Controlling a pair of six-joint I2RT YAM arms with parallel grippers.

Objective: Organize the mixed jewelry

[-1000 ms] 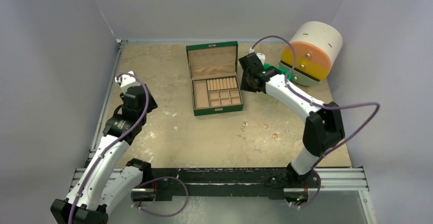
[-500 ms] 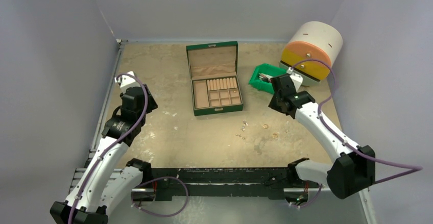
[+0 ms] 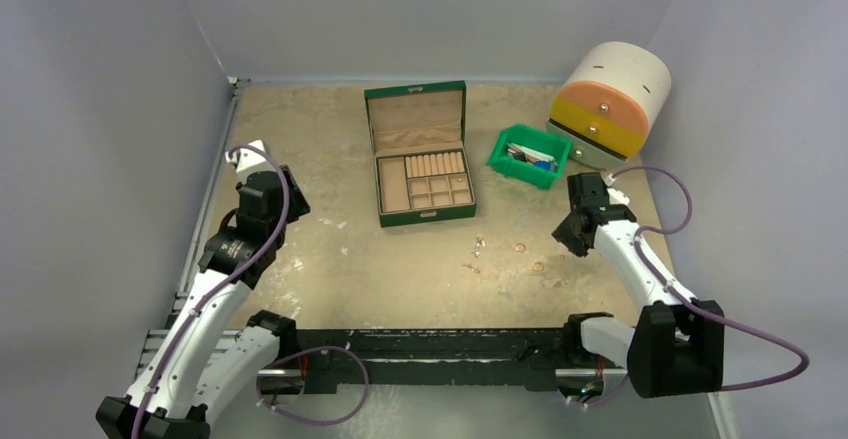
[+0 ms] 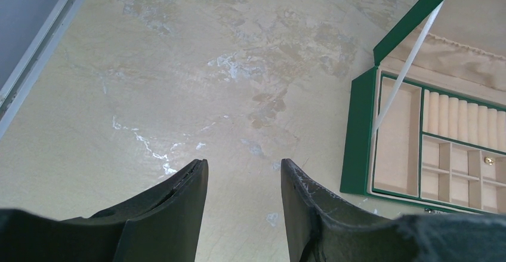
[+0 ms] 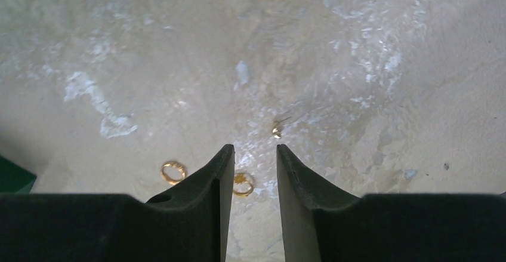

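Gold ring point(image 5: 173, 171) tiny, light, hard, slippery, flat on worktop point(image 5: 358, 47) toward near right corner. Pinch across thin band, gently. Right tool point(image 5: 255, 148) narrow, empty. Left tool point(image 4: 243, 163) wide, empty.

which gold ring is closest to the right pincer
The gold ring showing in the gap between the right pincer fingertips; the other ring lies outside them, off to one side.
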